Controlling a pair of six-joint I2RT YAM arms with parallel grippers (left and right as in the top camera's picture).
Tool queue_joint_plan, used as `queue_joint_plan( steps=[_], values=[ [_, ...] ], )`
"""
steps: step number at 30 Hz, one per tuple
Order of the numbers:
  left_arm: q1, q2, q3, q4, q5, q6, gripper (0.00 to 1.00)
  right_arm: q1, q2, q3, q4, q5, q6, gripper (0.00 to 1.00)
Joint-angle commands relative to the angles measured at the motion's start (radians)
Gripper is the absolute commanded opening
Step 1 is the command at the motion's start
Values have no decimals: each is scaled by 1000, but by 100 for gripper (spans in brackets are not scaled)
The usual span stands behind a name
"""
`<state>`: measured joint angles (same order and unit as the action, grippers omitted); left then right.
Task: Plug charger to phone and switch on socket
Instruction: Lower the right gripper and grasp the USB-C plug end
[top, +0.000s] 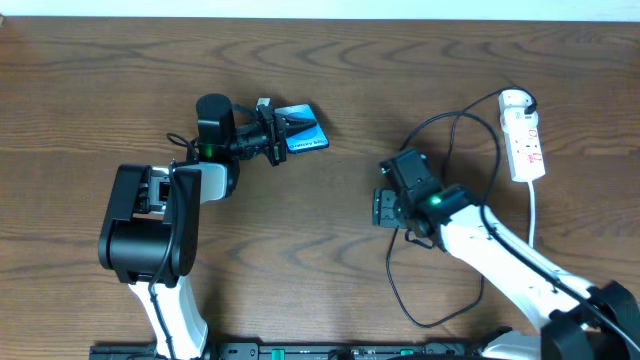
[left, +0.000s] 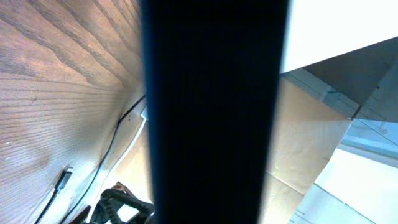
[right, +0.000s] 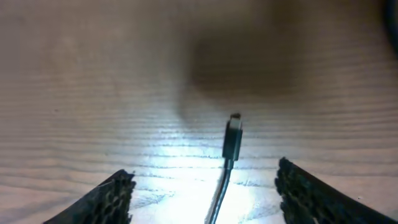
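My left gripper (top: 278, 133) is shut on the near end of the phone (top: 306, 136) and holds it roughly flat over the table; its light-blue face shows. In the left wrist view the phone (left: 211, 112) is a wide dark band that hides the jaws. The charger cable (top: 455, 125) runs from its black plug (top: 528, 101) in the white socket (top: 526, 142) round to its connector tip (right: 232, 139). The tip lies flat on the wood. My right gripper (right: 208, 193) is open, with a finger on each side of the cable just behind the tip.
The cable makes a long loop on the table near the front edge (top: 440, 318), beside my right arm. The socket's thick white cord (top: 533, 205) runs toward the front right. In the left wrist view the cable (left: 112, 142) and my right gripper (left: 121, 204) show beyond the phone.
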<state>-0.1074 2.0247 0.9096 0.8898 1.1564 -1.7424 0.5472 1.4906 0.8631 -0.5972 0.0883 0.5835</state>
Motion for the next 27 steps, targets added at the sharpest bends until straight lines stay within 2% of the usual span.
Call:
queue_joint_plan(
  steps=[1,7,17,27],
  values=[
    [0,-6,21,8,7,30,8,31,55,12,-12,54,53,67],
    [0,-6,21,8,7,41,8,36,145,14,-45,79,88,60],
    [0,-6,21,8,8,41,7,34,163,24,-67,86,92,27],
    [0,-6,21,8,10,40,7,-1,179,25,-69,59,85,21]
  ],
)
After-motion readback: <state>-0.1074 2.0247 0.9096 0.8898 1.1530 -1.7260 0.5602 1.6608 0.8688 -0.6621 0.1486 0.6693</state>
